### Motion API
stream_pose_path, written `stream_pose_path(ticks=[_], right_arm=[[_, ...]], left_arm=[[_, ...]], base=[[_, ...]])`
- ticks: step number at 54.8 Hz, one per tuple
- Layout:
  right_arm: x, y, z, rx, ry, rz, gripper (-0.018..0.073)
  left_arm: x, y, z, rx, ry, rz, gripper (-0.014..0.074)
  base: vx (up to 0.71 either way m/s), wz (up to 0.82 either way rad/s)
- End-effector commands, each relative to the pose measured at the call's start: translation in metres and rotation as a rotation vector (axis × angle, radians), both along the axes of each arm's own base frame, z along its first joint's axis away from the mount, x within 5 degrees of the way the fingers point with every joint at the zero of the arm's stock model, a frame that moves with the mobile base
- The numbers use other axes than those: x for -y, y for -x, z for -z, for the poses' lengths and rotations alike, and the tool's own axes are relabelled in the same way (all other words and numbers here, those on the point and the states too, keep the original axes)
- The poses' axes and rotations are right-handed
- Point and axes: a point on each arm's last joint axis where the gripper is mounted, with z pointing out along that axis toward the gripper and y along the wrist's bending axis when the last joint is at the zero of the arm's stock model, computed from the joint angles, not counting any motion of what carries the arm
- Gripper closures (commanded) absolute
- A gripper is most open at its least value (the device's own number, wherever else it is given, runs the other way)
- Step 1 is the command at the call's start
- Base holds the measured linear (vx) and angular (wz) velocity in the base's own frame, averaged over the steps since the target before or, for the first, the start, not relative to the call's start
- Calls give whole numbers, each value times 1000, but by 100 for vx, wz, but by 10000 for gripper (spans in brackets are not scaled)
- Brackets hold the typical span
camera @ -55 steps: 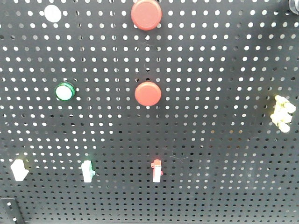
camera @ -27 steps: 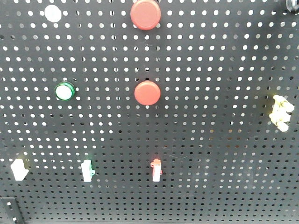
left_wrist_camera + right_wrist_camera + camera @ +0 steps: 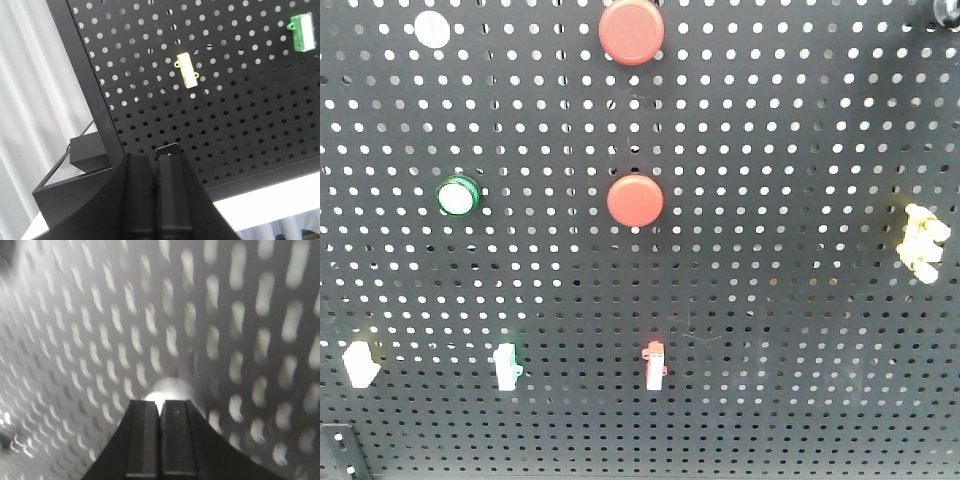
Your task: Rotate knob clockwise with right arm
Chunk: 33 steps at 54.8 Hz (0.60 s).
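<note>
Right claw (image 3: 160, 402) pinched narrow, holding nothing, tips just short of a pale, blurred knob (image 3: 170, 389) on the perforated surface (image 3: 75, 340). Likely to skid off without turning it unless opened first. Left claw (image 3: 154, 159) likewise narrow, near the surface's lower left corner.

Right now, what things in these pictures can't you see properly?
- The knob: front view, cut off by the top right corner.
- Right end effector: right wrist view, shut; the pale round thing behind it is blurred, so I cannot tell what it is.
- Pegboard: right wrist view, smeared by blur.
- Left end effector: left wrist view, shut, its tips hide the small black part behind.
</note>
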Motion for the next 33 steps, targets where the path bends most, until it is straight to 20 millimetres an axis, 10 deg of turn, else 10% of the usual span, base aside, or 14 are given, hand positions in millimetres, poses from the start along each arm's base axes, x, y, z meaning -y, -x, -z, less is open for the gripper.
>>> stream_pose_path(ticks=[1,15,16,19,33], right_arm=[[0,42,-27,134,53,20,566],[-2,107,-38,294,371,158,566],[-9,130,-25,294,770,207,566],[-9,136,-14,264,886,221,566],[6,144,68,174,898,379,566]], left_arm=[[1,1,3,59,14,13,603],[1,1,3,59,14,13,603],[1,1,3,59,14,13,603],[1,1,3,59,14,13,603],[1,1,3,59,14,13,603]], base=[[0,0],[0,0],[0,0],[0,0],[0,0]])
